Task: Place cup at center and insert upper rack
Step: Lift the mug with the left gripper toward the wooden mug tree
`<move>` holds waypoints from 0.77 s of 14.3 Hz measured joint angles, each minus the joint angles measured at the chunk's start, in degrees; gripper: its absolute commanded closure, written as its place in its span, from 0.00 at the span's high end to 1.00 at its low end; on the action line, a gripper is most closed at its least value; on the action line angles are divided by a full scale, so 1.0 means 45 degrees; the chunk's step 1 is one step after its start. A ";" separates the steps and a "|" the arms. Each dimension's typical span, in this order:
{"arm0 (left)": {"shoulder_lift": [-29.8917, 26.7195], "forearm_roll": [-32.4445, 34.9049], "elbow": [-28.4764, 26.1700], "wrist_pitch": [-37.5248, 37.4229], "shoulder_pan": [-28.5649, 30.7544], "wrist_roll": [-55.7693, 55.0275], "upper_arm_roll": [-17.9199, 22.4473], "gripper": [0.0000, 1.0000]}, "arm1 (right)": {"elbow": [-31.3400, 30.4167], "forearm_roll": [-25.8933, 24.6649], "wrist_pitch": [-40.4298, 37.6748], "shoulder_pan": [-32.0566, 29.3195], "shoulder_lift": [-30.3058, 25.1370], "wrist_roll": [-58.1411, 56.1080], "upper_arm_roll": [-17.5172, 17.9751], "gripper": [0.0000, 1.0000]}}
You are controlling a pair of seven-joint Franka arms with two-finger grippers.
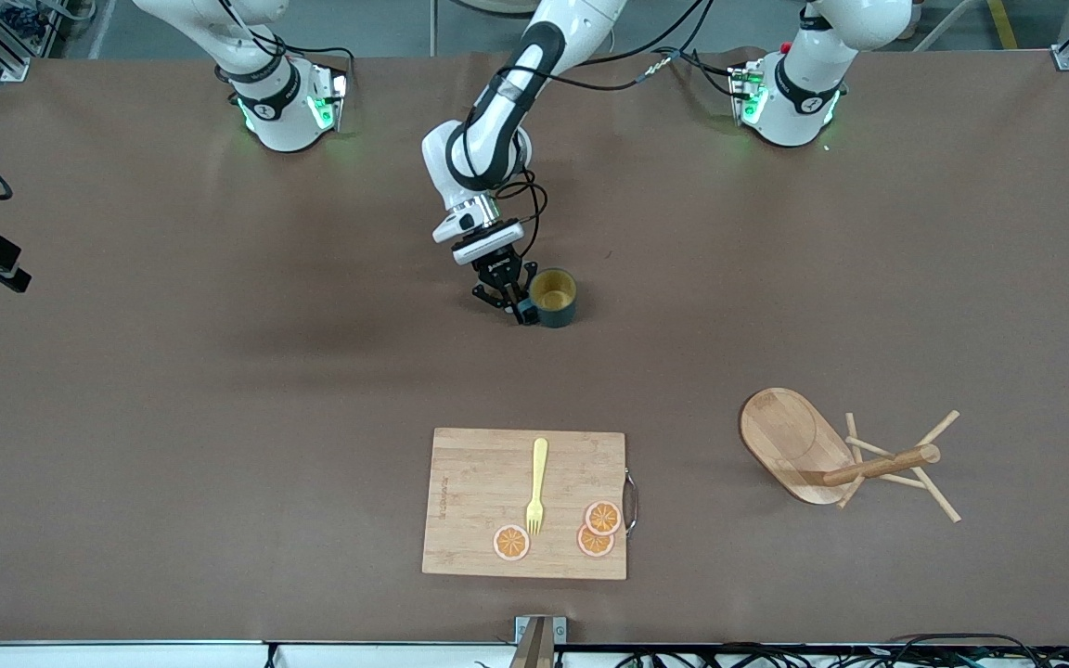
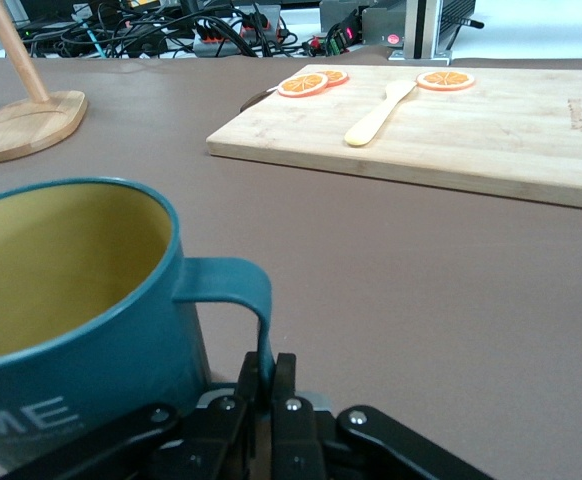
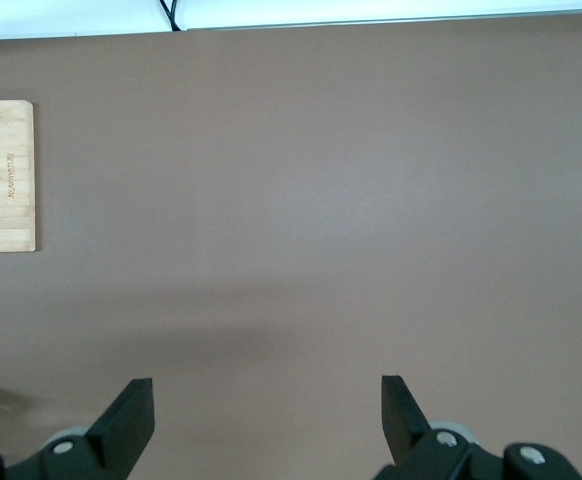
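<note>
Brown bench (image 1: 219,417) lies bare around your cup (image 1: 554,297), rack (image 1: 845,459) standing upright well apart. Left hand (image 1: 514,304) pinches the handle; right hand (image 3: 267,415) waits spread over bare bench.

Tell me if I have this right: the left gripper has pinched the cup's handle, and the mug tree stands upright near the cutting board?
Yes. The left gripper has indeed shut on the handle of the cup, and the mug tree stands upright on its base, pole and pegs up off the table, toward the left arm's end from the cutting board. The front view shows it.
</note>
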 measured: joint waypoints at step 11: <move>-0.2809 -0.0874 0.0218 -0.0005 0.1063 0.0955 0.0142 0.00 | 0.0000 0.0000 0.0047 0.0001 0.0000 0.0000 0.0005 1.00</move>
